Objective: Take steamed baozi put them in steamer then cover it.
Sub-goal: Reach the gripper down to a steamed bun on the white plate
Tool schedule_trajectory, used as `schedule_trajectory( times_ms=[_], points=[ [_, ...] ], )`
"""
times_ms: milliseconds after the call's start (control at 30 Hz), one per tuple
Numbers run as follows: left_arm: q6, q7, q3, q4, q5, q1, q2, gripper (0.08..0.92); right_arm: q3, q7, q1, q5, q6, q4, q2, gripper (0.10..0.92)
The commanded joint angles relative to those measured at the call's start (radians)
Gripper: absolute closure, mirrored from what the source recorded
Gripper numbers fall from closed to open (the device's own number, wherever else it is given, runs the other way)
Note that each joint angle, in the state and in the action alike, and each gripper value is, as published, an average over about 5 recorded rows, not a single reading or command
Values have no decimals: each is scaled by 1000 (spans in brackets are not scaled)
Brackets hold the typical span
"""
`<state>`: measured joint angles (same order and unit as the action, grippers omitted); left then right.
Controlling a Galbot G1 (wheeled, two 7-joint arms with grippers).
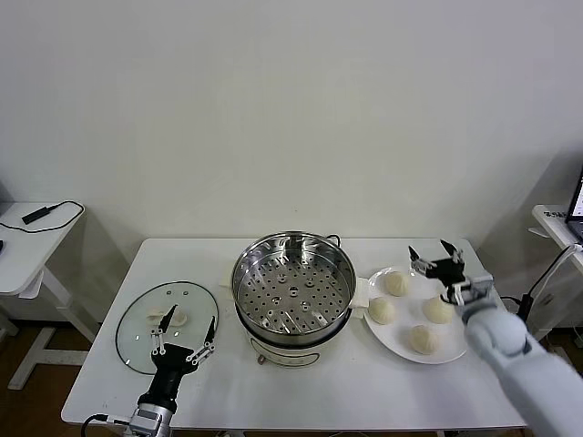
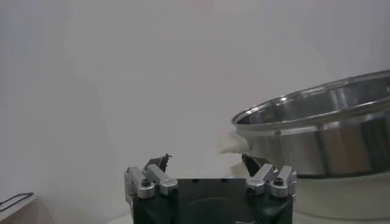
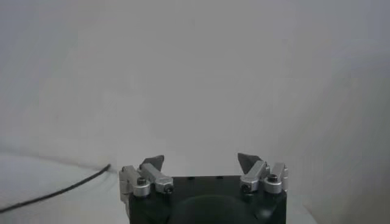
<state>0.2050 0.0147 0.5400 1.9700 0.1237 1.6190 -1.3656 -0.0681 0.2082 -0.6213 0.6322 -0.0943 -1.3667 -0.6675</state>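
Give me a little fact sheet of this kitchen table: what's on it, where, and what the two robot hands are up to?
steamer: middle of the white table, uncovered, perforated tray bare
steamed baozi: four, all on the white plate to the robot's right of the steamer
glass lid: flat on the table, on the robot's left of the steamer
right gripper: fingers open, holding nothing, above the far edge of the plate
left gripper: fingers open, holding nothing, over the near edge of the lid
progress: no bun in the steamer yet
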Motion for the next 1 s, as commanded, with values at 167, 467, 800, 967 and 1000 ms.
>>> schedule_trajectory(
  times_ms=[167, 467, 800, 967, 1000],
  points=[
    [-1, 0, -2, 6, -9, -1, -5, 177, -602, 1023, 721, -378, 69, 451, 47, 203],
    [-4, -2, 0, 8, -6, 3, -7, 177, -653, 1123, 748, -679, 157, 537, -91, 203],
    [-1, -5, 5, 11, -3, 13, -13, 177, -649, 977, 704, -733, 186, 650, -232, 203],
    [0, -7, 9, 8, -3, 13, -15, 177, -637, 933, 686, -735, 195, 683, -278, 203],
    [0, -7, 9, 7, -3, 13, -15, 177, -636, 927, 683, -735, 197, 689, -286, 203]
  ],
)
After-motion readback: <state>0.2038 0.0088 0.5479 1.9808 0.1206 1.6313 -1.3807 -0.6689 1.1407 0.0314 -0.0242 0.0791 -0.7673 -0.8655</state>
